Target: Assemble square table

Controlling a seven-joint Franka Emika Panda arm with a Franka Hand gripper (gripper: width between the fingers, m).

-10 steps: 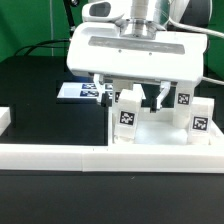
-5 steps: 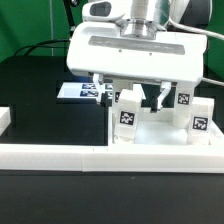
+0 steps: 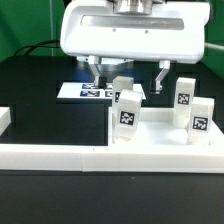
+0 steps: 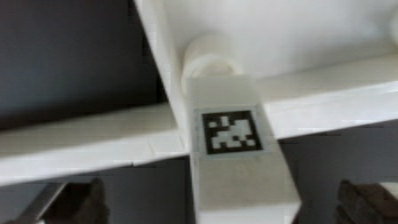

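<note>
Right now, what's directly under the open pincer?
A tagged white leg stands upright on the square table's slab, between the open pincer's fingertips, untouched. The leg's base, where it meets the slab, is hidden by the leg in front of it.
</note>
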